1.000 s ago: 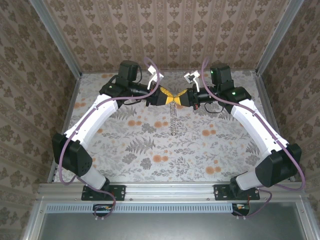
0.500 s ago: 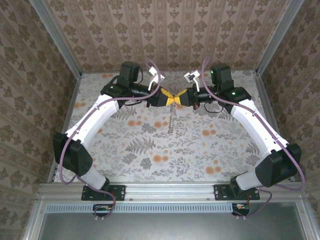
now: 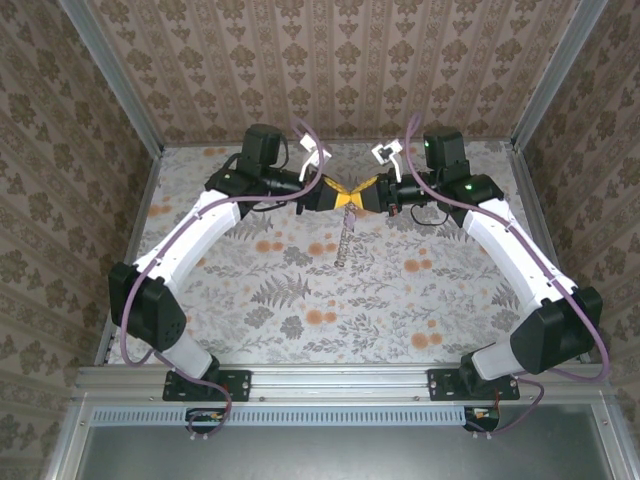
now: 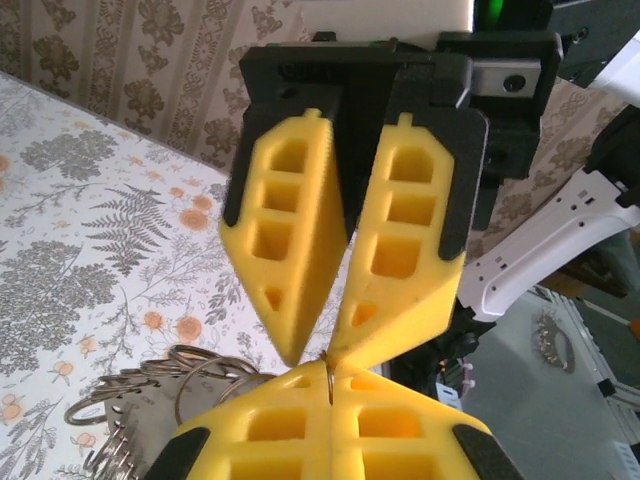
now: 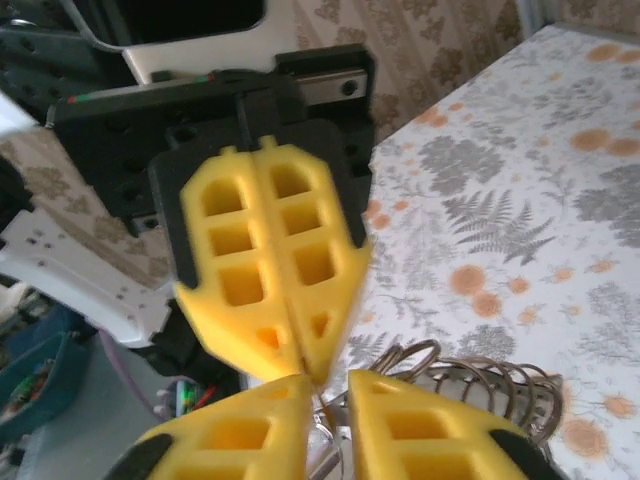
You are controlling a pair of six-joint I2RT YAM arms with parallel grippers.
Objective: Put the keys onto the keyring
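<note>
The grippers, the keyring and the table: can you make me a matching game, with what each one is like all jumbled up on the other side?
1 left gripper
2 right gripper
3 keyring
4 table

A flowery
B jaws a little apart
C dangling where the grippers meet
D pinched shut

Pairs: 1-D, 2-B, 3-C, 4-A

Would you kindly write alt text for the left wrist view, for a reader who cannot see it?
The left gripper, jaws shut on a thin wire of the keyring, meets the right gripper tip to tip; the right's yellow jaws are slightly parted. The keyring's metal loops bunch at lower left, over a floral table.
</note>
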